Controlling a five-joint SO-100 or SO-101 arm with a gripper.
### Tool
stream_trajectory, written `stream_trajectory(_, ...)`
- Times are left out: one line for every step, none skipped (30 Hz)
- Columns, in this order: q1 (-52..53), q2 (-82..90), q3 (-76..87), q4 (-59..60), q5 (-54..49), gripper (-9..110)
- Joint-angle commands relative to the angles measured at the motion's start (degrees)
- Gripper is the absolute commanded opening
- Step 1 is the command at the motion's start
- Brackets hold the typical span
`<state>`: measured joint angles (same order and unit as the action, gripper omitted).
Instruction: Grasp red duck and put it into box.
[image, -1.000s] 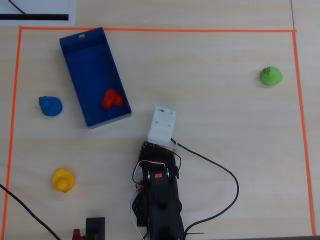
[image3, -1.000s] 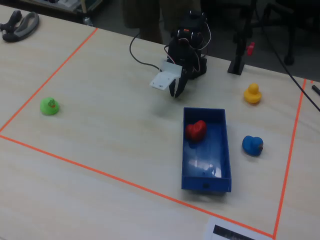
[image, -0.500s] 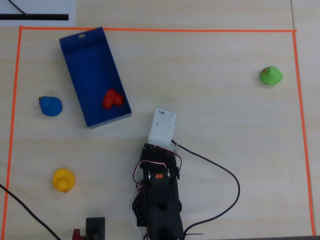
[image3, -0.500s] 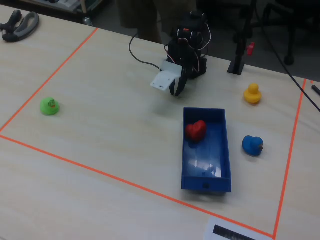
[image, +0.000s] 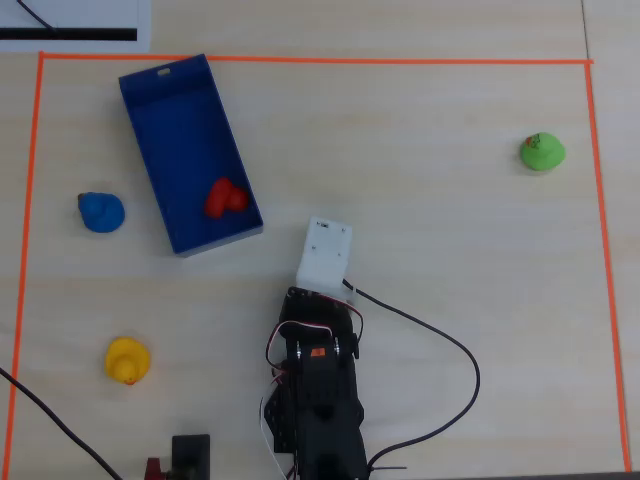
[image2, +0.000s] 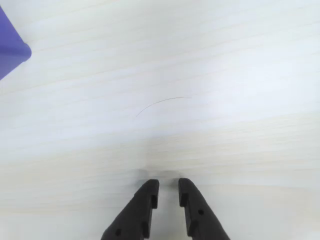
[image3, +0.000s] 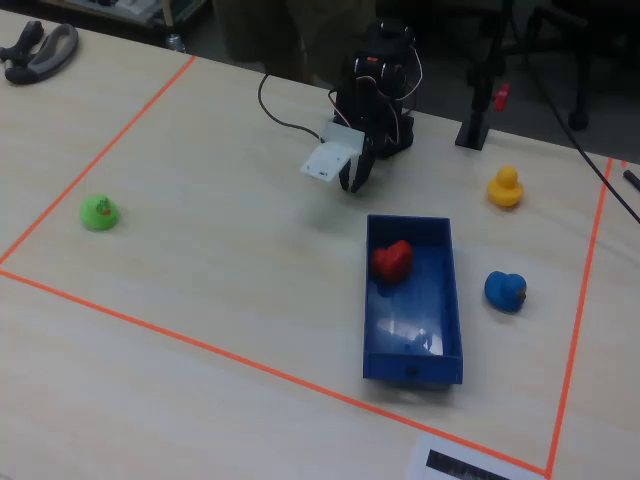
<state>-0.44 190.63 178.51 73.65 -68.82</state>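
Observation:
The red duck (image: 224, 197) lies inside the blue box (image: 176, 130), near the end closest to the arm; the fixed view shows the red duck (image3: 392, 260) in the box (image3: 443, 300) too. My gripper (image2: 167, 183) hangs over bare table, apart from the box, its black jaws almost together with only a slim gap and nothing between them. Only one corner of the box (image2: 10, 46) shows at the upper left of the wrist view. From overhead the white wrist housing (image: 324, 251) hides the jaws. In the fixed view the gripper (image3: 350, 184) points down at the table.
Orange tape (image: 300, 60) frames the work area. A blue duck (image: 101, 211) sits left of the box, a yellow duck (image: 127, 360) at lower left, a green duck (image: 541, 151) at far right. The arm base (image: 315, 400) and its cable (image: 455, 350) occupy the near middle.
The arm has drawn back slightly toward its base, away from the box. The red duck and the other ducks have not moved.

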Motion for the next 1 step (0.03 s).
stream_trajectory(0.44, -0.88, -0.26, 1.05, 0.18, 3)
